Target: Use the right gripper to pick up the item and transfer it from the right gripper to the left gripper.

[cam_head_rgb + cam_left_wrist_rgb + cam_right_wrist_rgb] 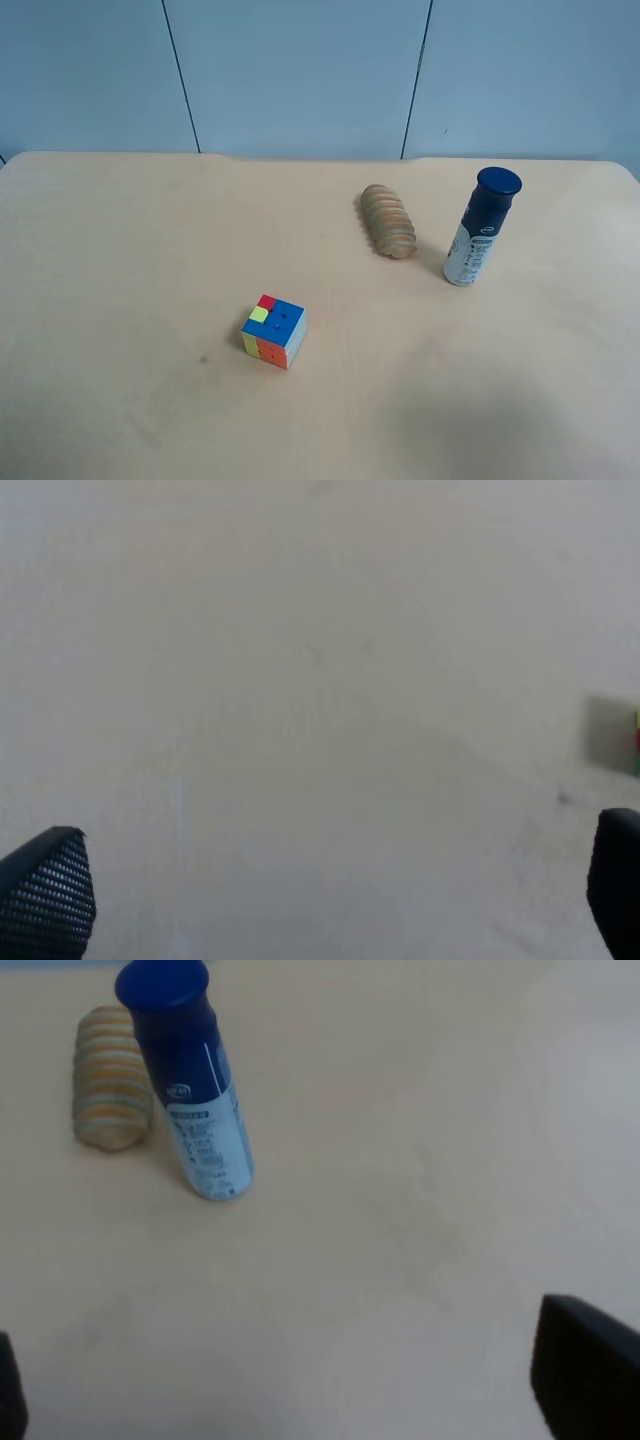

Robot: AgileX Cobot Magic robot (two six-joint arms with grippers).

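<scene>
Item (480, 230): slim upright bottle with navy cap and upper body and a white printed base, near the table's (120, 250) far edge. Right gripper (300, 1390) and left gripper (330, 895): both spread wide, empty.

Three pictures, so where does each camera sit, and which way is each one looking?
Exterior high: mounted above, looking down on table, cube, wooden piece, bottle; no robot visible.
Right wrist: on right arm, facing the bottle; right gripper tips show.
Left wrist: on left arm, facing the table; left gripper tips show.
Shared: bottle, in the first two.

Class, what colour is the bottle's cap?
Dark blue; the bottle's cap shows best in the exterior high view.
</scene>
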